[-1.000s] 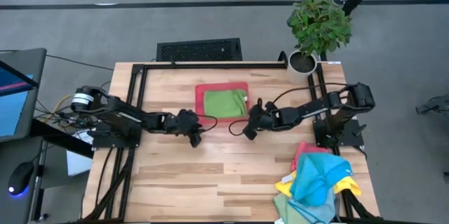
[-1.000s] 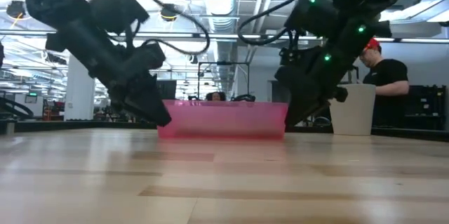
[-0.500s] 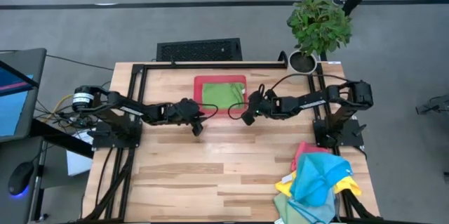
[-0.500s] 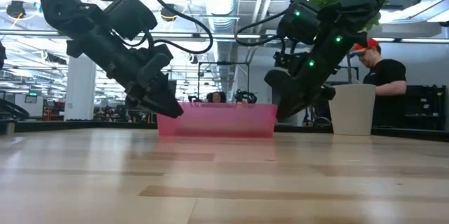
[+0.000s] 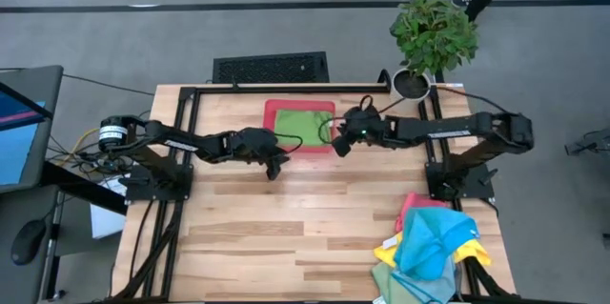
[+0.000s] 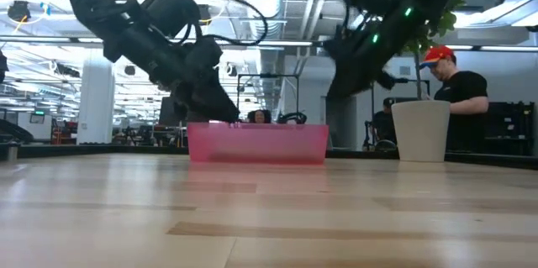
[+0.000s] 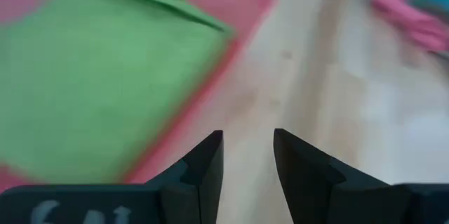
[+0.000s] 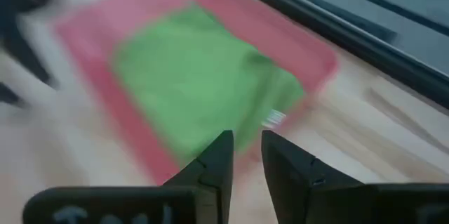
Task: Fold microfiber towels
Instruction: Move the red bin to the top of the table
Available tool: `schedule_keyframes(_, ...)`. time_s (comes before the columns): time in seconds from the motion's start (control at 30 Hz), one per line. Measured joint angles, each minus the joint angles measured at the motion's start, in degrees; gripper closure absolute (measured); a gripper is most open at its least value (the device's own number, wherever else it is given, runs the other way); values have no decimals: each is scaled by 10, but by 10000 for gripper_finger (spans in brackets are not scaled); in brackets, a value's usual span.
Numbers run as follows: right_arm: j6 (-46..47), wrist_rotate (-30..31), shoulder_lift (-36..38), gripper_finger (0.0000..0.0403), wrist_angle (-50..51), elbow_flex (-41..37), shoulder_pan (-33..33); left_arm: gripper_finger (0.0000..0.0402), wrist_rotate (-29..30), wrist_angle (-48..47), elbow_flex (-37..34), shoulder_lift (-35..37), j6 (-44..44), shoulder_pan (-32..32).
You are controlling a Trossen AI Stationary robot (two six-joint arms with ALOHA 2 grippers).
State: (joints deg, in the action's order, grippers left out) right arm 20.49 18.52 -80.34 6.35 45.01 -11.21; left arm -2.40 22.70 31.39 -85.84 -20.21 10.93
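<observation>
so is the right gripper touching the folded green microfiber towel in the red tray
Apart. The right wrist view shows the right gripper with open, empty fingers hovering above the folded green microfiber towel lying in the rigid red tray.

Light wooden table (image 5: 286, 237), red tray (image 5: 298, 110) near its far edge, heap of coloured towels (image 5: 429, 247) at the near right corner

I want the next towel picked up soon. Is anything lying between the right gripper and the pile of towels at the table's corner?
Nothing visible: bare wood lies between the right gripper, beside the red tray, and the towel pile.
</observation>
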Motion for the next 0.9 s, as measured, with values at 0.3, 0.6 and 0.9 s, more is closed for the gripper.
schedule_keyframes(0.3, 0, -4, -54, 301, -37, 0, 64, 284, -26, -81, 5, 0, 3, -26)
schedule_keyframes(0.6, -10, -2, -177, 301, -157, 4, 64, 284, 46, -102, 4, 0, 23, -26)
schedule_keyframes(0.9, -5, -50, -167, 301, -143, 0, 25, 284, 36, -106, 4, 0, 39, 5)
